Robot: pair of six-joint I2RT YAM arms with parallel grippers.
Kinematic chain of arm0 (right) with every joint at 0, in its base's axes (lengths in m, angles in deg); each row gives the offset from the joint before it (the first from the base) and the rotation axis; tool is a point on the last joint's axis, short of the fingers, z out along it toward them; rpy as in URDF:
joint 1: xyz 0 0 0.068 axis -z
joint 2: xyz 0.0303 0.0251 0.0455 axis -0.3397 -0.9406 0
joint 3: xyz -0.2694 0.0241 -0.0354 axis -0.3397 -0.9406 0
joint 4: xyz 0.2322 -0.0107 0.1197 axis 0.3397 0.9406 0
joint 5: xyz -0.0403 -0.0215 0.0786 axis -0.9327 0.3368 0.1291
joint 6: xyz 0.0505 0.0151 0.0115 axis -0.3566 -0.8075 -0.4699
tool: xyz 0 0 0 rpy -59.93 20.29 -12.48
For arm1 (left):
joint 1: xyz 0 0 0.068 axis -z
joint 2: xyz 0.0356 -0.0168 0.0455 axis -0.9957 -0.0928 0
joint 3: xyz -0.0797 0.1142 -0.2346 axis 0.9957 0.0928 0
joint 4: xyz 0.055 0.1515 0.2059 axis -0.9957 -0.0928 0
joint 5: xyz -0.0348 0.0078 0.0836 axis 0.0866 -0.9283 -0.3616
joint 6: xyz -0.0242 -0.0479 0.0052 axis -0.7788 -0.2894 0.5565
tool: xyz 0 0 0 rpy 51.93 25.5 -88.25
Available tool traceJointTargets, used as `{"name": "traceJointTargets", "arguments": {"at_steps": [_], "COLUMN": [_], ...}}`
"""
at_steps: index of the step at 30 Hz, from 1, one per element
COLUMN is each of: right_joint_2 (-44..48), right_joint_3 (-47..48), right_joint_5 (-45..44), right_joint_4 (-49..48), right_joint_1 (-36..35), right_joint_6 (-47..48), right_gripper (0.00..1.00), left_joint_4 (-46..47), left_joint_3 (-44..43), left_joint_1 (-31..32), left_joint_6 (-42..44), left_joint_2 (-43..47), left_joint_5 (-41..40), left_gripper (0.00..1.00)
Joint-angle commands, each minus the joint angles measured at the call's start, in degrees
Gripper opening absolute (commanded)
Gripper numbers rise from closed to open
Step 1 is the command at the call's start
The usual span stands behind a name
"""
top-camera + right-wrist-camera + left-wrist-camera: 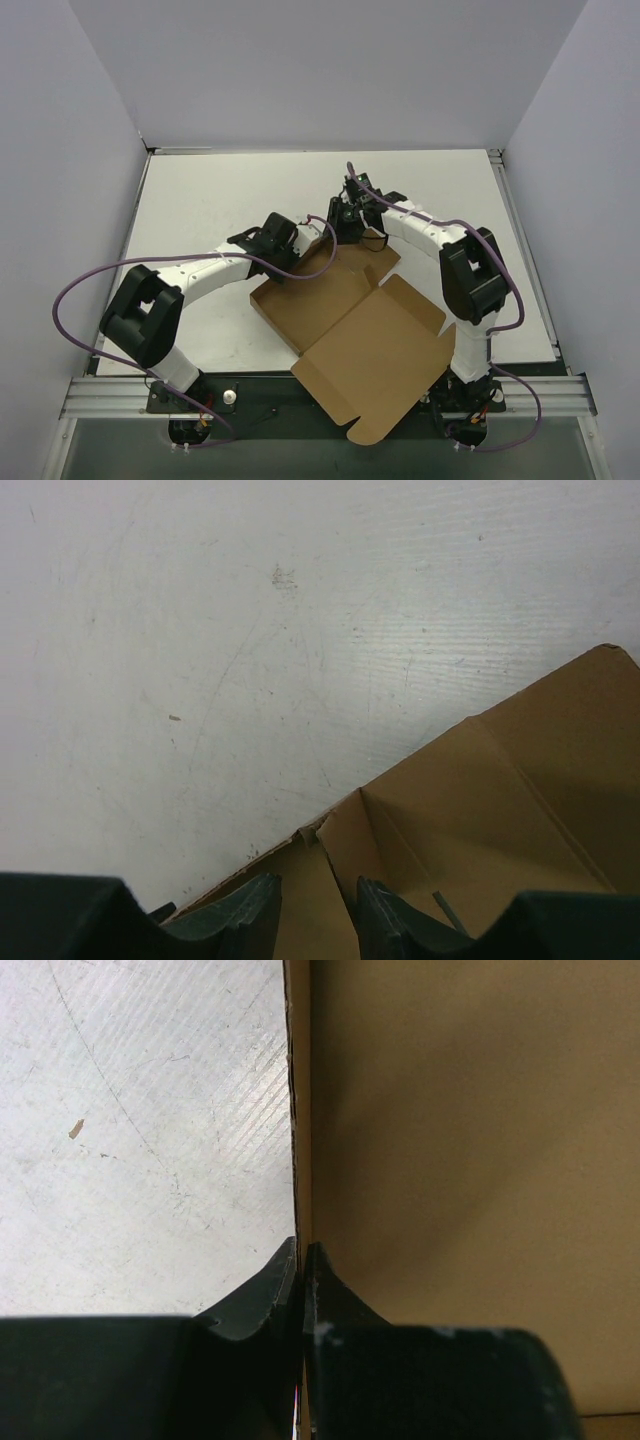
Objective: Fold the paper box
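The paper box (pixel 330 300) is brown corrugated cardboard, partly folded, in the middle of the table. Its large lid panel (pixel 375 365) lies flat toward the near edge. My left gripper (pixel 303 248) is at the box's far-left wall. In the left wrist view it (pixel 302 1250) is shut on the thin edge of that upright wall (pixel 303 1110). My right gripper (pixel 350 232) hovers at the far corner. In the right wrist view it (pixel 315 885) is open, its fingers straddling a folded corner flap (pixel 345 840) without clearly touching it.
The white table (pixel 220 200) is scratched and bounded by pale enclosure walls. An aluminium rail (pixel 120 395) runs along the near edge, and the lid's tab (pixel 365 428) overhangs it. Purple cables loop from both arms.
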Motion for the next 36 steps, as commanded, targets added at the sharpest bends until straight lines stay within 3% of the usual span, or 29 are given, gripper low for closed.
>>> {"name": "traceJointTargets", "arguments": {"at_steps": [1, 6, 9, 15, 21, 27, 36], "right_joint_2": [2.16, 11.39, 16.31, 22.12, 20.20, 16.15, 15.18], "right_joint_3": [-1.15, -5.82, -9.50, -16.72, -18.04, -17.08, -17.16], "right_joint_5": [1.12, -0.99, -4.67, -7.58, -12.32, -14.26, -8.73], "right_joint_4": [-0.20, 4.88, 9.37, 12.20, 12.64, 12.55, 14.21], "right_joint_1": [0.04, 0.92, 1.19, 5.22, 6.64, 3.22, -0.48], "right_joint_6": [-1.01, 3.20, 5.58, 5.67, 7.95, 10.58, 13.49], "right_gripper": [0.42, 0.59, 0.60, 0.51, 0.41, 0.38, 0.34], "left_joint_4": [0.02, 0.02, 0.19, 0.19, 0.19, 0.11, 0.10], "left_joint_3": [-2.58, -2.58, -2.49, -2.58, -2.32, -2.31, -2.23], "left_joint_1": [-0.21, -0.21, -0.21, -0.21, -0.21, -0.13, -0.12], "left_joint_6": [-0.30, -0.30, -0.31, -0.39, -0.48, -0.39, -0.30], "left_joint_2": [-0.34, 0.10, 0.62, 0.98, 1.33, 1.59, 1.59], "left_joint_5": [-0.61, -1.14, -1.40, -1.05, -1.23, -1.31, -2.28], "left_gripper": [0.05, 0.05, 0.05, 0.04, 0.04, 0.04, 0.04]}}
